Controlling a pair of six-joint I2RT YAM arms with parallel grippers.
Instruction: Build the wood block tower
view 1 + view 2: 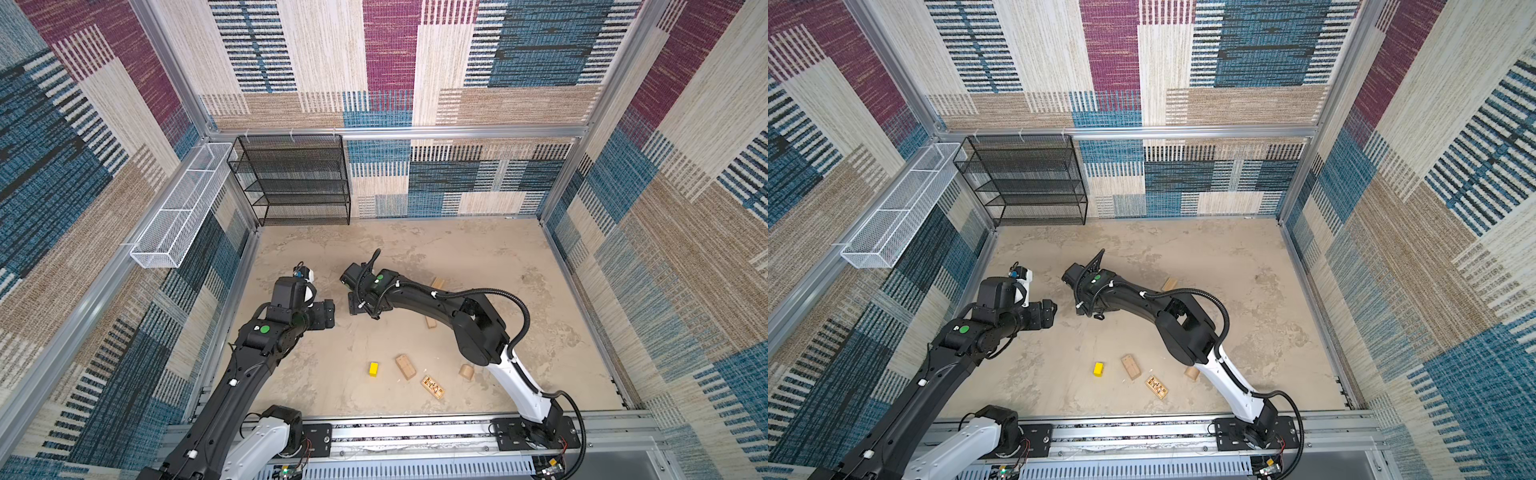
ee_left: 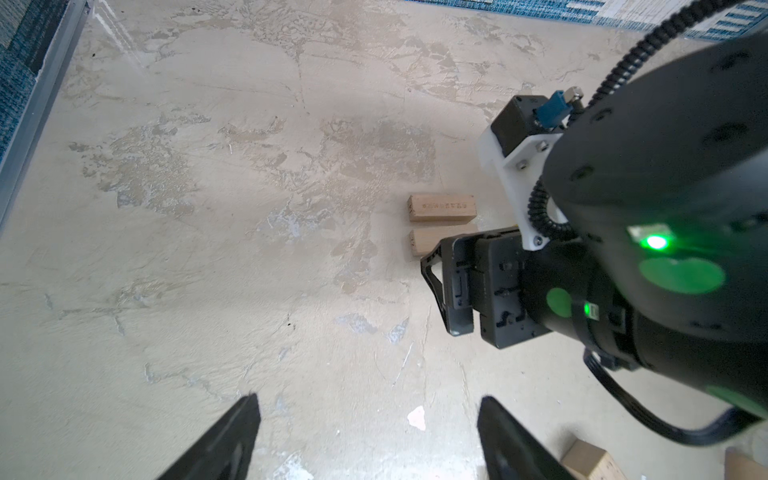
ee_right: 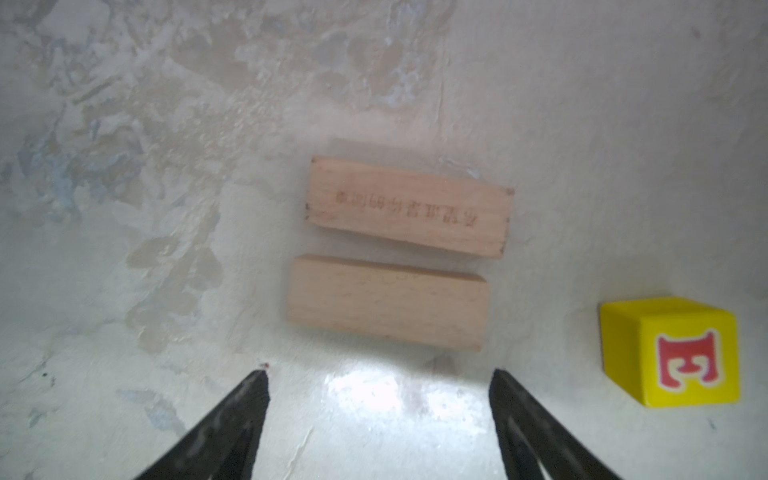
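Observation:
Two plain tan wood blocks (image 3: 409, 206) (image 3: 386, 302) lie flat side by side on the table with nothing on them. My right gripper (image 3: 380, 378) hovers just short of the nearer one, open and empty. A yellow block with a red letter (image 3: 669, 351) stands off to one side of them. In the left wrist view the same pair (image 2: 441, 207) lies partly behind the right arm, and my left gripper (image 2: 368, 409) is open over bare table. In both top views the right arm hides this pair. No stacked tower shows.
Loose near the front edge lie a yellow block (image 1: 373, 369), a tan oblong (image 1: 405, 366), a dark-patterned block (image 1: 432, 387) and a rounded tan piece (image 1: 466, 372). Two more tan blocks (image 1: 432, 323) (image 1: 437, 284) lie by the right arm. A black mesh shelf (image 1: 291, 178) stands at the back left.

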